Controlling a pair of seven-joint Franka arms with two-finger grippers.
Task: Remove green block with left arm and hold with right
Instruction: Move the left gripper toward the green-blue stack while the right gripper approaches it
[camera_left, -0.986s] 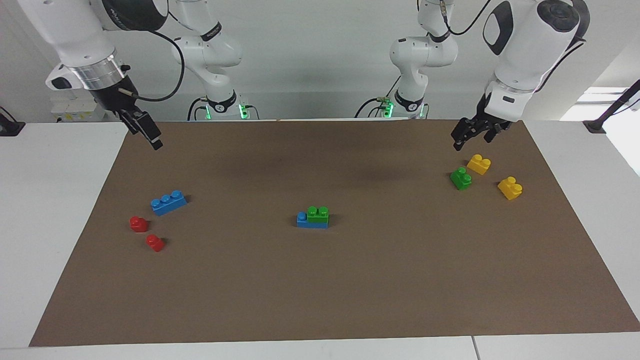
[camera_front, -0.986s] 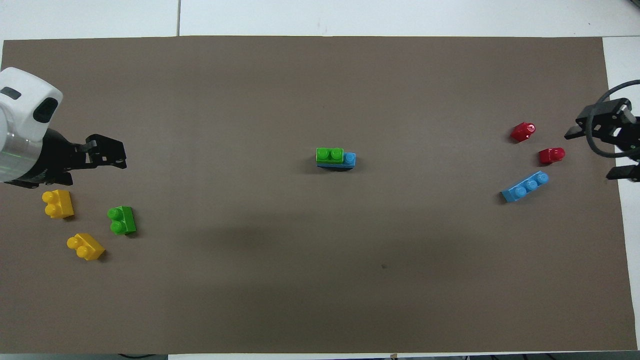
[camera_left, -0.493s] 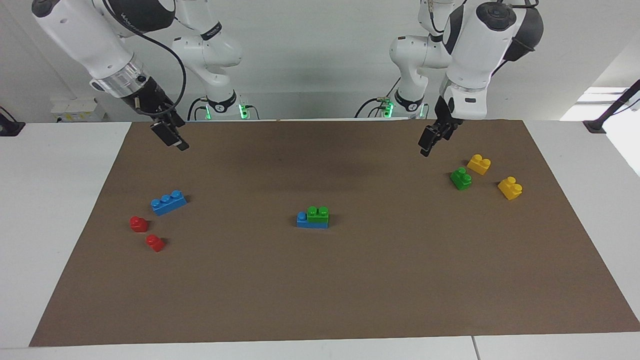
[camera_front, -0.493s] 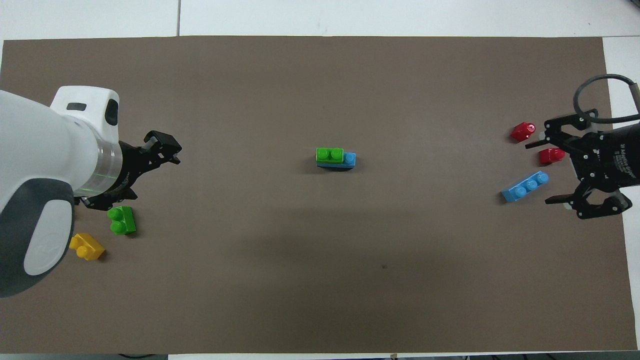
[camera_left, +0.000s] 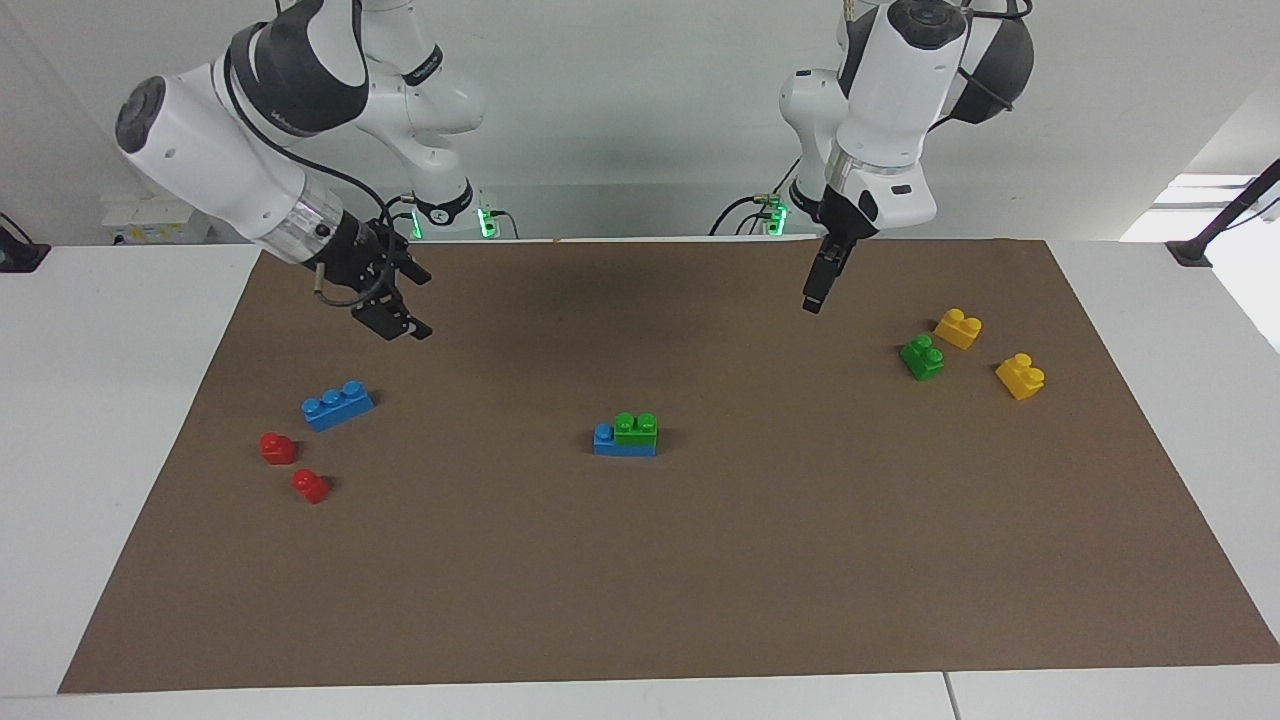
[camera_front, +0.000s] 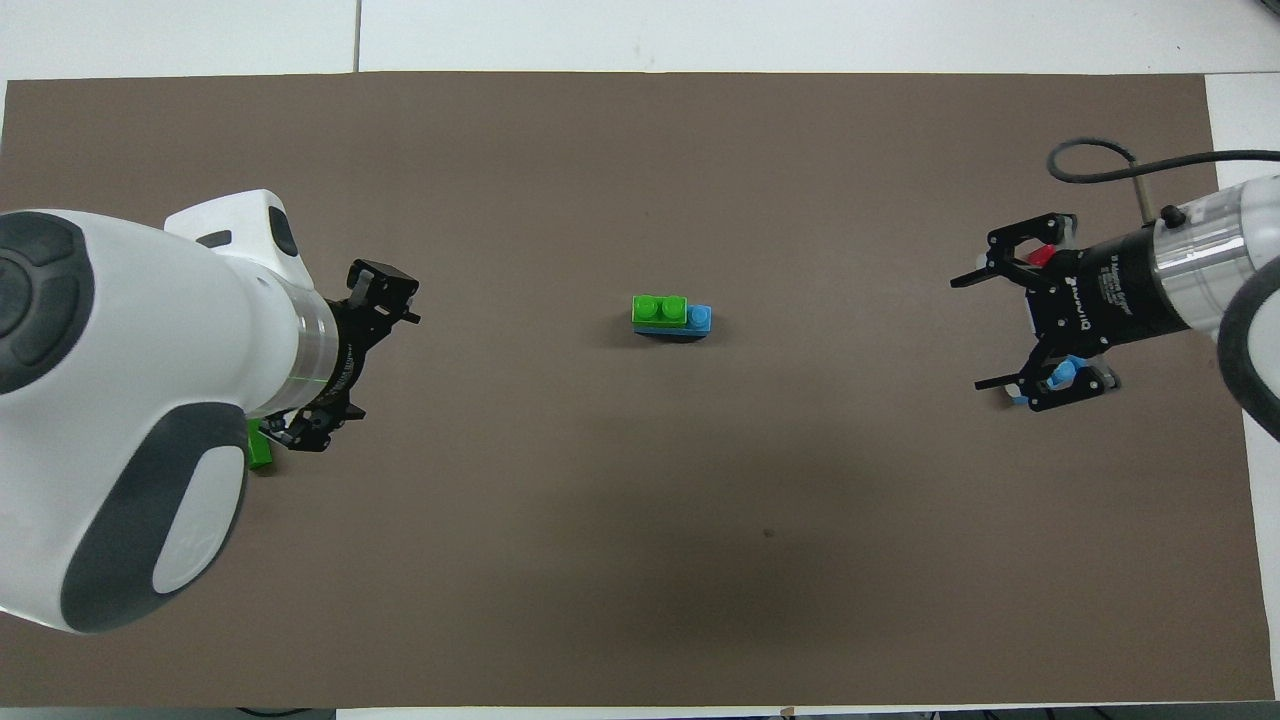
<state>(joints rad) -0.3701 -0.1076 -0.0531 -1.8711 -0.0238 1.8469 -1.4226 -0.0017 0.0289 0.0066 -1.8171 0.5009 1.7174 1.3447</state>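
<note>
A green block (camera_left: 636, 427) (camera_front: 659, 309) is stacked on a blue brick (camera_left: 604, 440) (camera_front: 701, 318) in the middle of the brown mat. A second green block (camera_left: 921, 356) lies toward the left arm's end; in the overhead view only its edge (camera_front: 261, 452) shows beside the arm. My left gripper (camera_left: 813, 297) (camera_front: 368, 365) hangs open and empty over bare mat between the two green blocks. My right gripper (camera_left: 412, 303) (camera_front: 978, 333) is open and empty in the air, over the mat near the three-stud blue brick (camera_left: 337, 404).
Two yellow bricks (camera_left: 957, 328) (camera_left: 1019, 375) lie beside the second green block. Two red pieces (camera_left: 277, 447) (camera_left: 310, 486) lie by the three-stud blue brick at the right arm's end. The brown mat (camera_left: 700, 560) covers most of the white table.
Both arms have swung inward from the ends of the mat toward its middle. Both grippers stayed open and empty. No brick has moved.
</note>
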